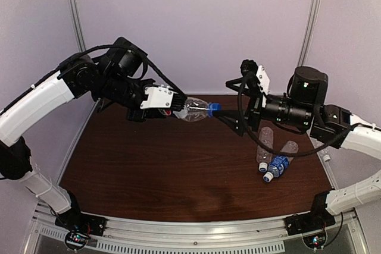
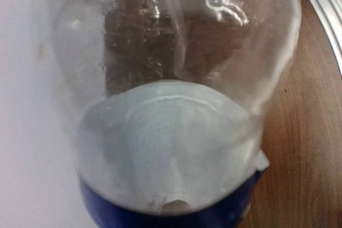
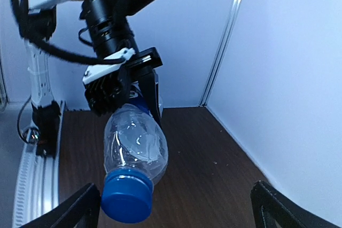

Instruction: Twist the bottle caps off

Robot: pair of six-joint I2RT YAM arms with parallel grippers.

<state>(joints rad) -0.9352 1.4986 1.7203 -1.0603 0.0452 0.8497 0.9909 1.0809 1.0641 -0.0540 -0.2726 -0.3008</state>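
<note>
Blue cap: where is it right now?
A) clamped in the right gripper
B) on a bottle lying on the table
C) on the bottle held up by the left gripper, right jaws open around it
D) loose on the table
C: the blue cap sits on the neck of the clear bottle that the left gripper holds in the air. The right gripper has its fingers spread wide either side of the cap, not clamping it.
</note>
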